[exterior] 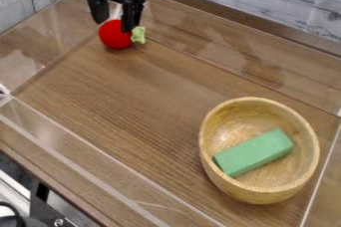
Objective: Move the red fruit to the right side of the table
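The matte red fruit (pixel 116 36), roundish with a pale green tuft, lies at upper left. It rests on the brown wood-grain tabletop (pixel 140 102).

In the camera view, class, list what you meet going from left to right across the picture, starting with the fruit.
matte red round toy fruit, round light wooden bowl
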{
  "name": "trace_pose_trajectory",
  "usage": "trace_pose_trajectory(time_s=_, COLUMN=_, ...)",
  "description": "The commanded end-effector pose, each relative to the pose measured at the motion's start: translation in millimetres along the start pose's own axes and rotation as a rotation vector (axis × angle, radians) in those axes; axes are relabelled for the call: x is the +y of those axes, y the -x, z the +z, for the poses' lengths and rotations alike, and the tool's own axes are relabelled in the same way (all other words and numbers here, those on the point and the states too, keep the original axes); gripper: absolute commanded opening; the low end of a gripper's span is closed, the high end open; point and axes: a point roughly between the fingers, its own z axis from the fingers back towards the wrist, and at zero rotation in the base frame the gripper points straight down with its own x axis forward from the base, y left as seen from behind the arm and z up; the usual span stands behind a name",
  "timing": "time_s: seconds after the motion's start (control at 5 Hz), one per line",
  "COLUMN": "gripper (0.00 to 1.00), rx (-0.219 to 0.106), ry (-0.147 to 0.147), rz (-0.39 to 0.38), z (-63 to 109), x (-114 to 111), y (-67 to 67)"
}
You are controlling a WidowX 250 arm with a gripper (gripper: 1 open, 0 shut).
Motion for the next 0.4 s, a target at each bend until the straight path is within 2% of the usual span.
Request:
trace_pose_trajectory(time_s=0.0, gripper=1.0, rx=-0.048, ry=-0.025, rz=-0.05, z=18.5, x=17, y=-2.1)
trace_pose_trajectory(time_s=0.2, gripper=1.0, rx=-0.052, ry=-0.026, rz=-0.084, z=21.4, x=29, y=-5.3)
